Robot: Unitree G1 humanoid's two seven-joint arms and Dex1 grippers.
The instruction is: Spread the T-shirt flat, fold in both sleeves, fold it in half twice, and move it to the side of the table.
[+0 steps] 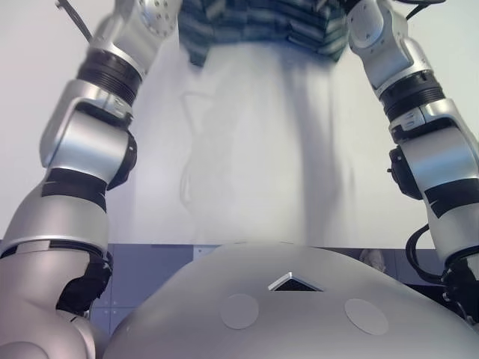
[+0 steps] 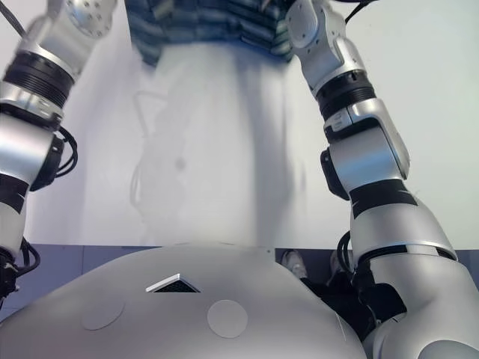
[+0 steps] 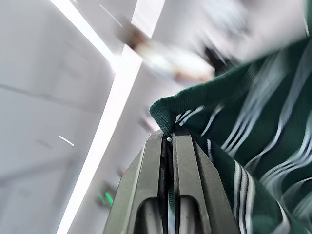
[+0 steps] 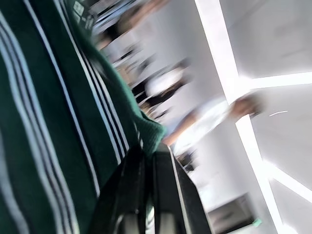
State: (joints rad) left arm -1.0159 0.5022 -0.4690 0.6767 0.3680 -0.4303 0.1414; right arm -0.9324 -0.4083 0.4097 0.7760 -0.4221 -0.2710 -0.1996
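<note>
Cloth of the dark green, white-striped T-shirt (image 1: 254,26) hangs between both raised arms at the far end of the white table (image 1: 247,164), seemingly lifted clear of it. The left gripper (image 3: 169,138) is clamped on a folded edge of the shirt. The right gripper (image 4: 147,153) pinches another edge.

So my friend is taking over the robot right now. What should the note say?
The left gripper is shut on an edge of the dark green T-shirt with white stripes.
The right gripper is shut on another edge of it.
The shirt hangs between the two raised arms, over the far part of the white table.
Done: the shirt is gripped at both ends.
Left: spread it flat, fold in both sleeves, fold it in half twice, then move it to the side of the table.
</note>
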